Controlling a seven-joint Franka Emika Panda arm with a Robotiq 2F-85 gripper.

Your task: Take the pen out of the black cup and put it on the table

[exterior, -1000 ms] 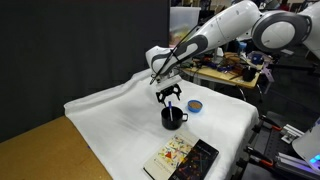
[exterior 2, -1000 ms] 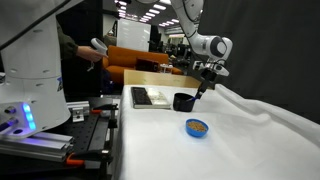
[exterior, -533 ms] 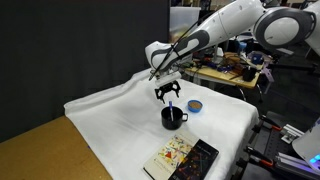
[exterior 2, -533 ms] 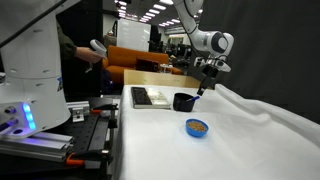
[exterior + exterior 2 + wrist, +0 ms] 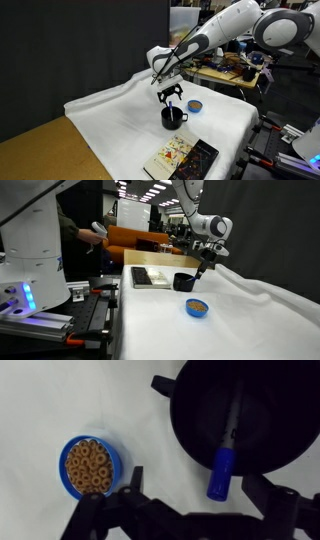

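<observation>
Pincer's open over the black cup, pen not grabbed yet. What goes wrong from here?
1. The pen leans tilted on the rim of the black cup; the open pincer may strike the rim coming down and tip or drag the cup.
2. The pen is thin; closing fingers might nudge it aside instead of gripping it.
3. The blue dish of cereal rings sits near the cup; a finger could knock it.

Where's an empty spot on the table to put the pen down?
Most room: the bare table between the cup and the wood edge. It's crowded by the cup, where the blue dish and the book sit close.
</observation>
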